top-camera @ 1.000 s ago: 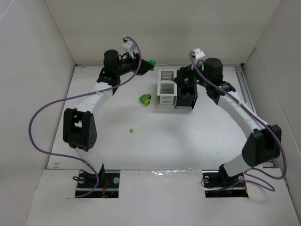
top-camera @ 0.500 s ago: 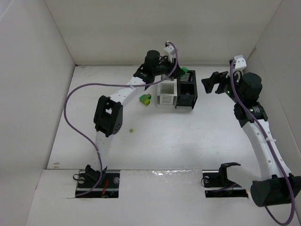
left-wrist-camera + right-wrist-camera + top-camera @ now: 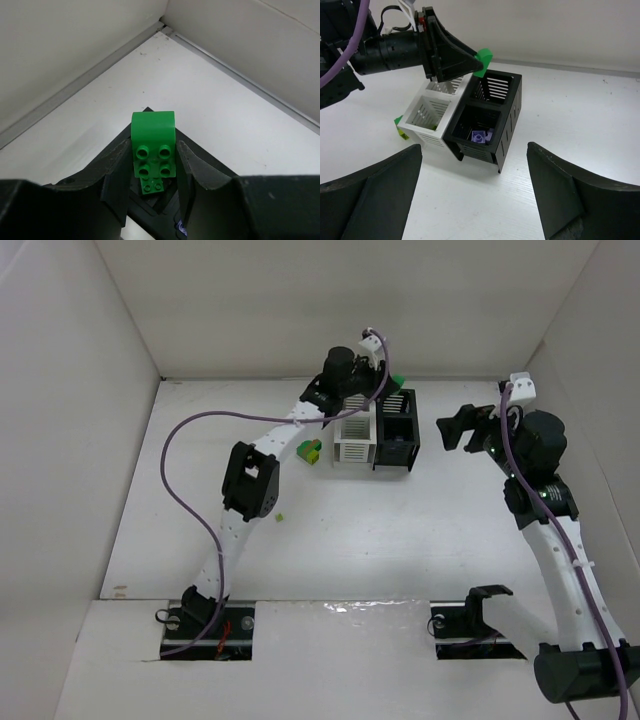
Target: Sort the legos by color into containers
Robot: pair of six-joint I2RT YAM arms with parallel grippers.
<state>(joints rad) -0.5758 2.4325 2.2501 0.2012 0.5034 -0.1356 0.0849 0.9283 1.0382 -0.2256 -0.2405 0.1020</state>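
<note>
Left gripper (image 3: 152,172) clamps a green brick (image 3: 152,130) over the far black bin (image 3: 502,76) (not yet dropped), and a lavender brick (image 3: 479,136) lies in the near one. Right gripper (image 3: 472,195) hangs open and empty; a green stack (image 3: 309,450) and a tiny piece (image 3: 279,516) wait on the table (image 3: 400,530).

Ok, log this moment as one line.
left gripper: shut on green lego, above far black bin | right gripper: open, empty
</note>
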